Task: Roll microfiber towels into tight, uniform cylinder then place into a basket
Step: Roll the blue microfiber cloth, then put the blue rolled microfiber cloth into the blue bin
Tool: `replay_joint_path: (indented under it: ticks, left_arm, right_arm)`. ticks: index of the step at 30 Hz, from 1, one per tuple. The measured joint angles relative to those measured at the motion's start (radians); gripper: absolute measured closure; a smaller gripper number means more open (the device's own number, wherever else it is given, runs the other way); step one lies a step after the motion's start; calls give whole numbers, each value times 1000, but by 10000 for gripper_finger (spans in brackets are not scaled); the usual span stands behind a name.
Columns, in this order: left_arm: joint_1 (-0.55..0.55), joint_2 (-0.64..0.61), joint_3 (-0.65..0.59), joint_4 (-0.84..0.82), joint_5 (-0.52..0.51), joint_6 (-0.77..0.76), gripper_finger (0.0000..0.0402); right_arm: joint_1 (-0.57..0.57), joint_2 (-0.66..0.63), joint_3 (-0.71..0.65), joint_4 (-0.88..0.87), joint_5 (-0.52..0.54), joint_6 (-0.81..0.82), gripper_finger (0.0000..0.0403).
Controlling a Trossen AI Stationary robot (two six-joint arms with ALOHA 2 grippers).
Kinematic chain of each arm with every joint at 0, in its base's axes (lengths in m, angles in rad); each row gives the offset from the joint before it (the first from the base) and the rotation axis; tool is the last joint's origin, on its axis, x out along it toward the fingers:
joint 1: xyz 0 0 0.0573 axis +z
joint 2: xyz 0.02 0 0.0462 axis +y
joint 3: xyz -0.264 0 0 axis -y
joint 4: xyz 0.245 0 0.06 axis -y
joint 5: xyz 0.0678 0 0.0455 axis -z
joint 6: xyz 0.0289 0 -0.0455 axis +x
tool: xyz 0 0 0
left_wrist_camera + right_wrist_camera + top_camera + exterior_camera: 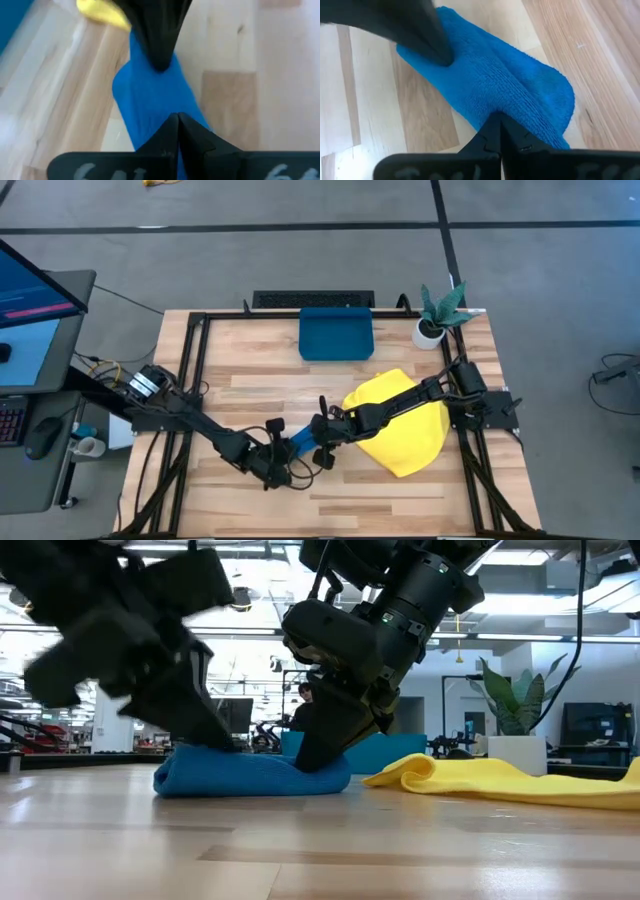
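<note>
The royal blue towel (pixel 300 445) lies rolled into a short flattened roll on the wooden table, between my two grippers; it also shows in the low view (pixel 250 776). My left gripper (pixel 281 467) is shut at the roll's near-left end. My right gripper (pixel 322 442) is shut at its far-right end. The bright yellow towel (pixel 402 425) lies loosely spread on the table's right, under my right arm. The dark teal-blue basket (pixel 336 335) stands at the table's far edge with nothing showing in it. My left gripper has its shut fingertips (pixel 176 125) on the roll's near-left end (pixel 150 117), slanting down from the table's left. My own fingers hide whether cloth lies between them. The roll rests on the table. My right gripper has its shut fingertips (pixel 498 122) on the roll's far-right end (pixel 512 102), slanting down from the right. A crease in the cloth runs to the tips, as of a pinched fold. The roll rests on the table, slack.
A small white pot with a green plant (pixel 437 315) stands at the far right corner. Black frame rails (pixel 190 370) run along the table's left and right sides. Bare wood lies near the front edge (pixel 380 500).
</note>
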Motion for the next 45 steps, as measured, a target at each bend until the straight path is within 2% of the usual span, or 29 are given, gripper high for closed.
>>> replay_joint_path:
  ticks: [4, 13, 19, 27, 30, 33, 39, 45]
  left_arm:
    - [30, 32, -17, 4, 64, -27, 400]
    - [39, 46, -16, 7, 68, -24, 400]
    - [39, 46, -15, 1, 70, -21, 400]
    - [44, 46, -15, 0, 79, 2, 400]
    - [45, 46, -14, 0, 80, 0, 400]
    - [45, 46, -15, 5, 81, -14, 400]
    - [49, 48, -15, 20, 82, -37, 400]
    - [49, 48, -15, 21, 80, -73, 400]
  right_arm:
    - [0, 0, 0, 1, 0, -19, 389]
    - [9, 1, -1, 1, 1, -103, 354]
    - [16, 1, -1, 5, 0, -138, 295]
    - [27, 1, -1, 21, -4, -229, 181]
    - [26, -3, 4, 9, -23, -273, 152]
    - [26, -8, 17, -6, -75, -351, 144]
    - [52, -8, 62, -86, -97, -492, 143]
    - [71, 7, 69, 51, -63, -728, 143]
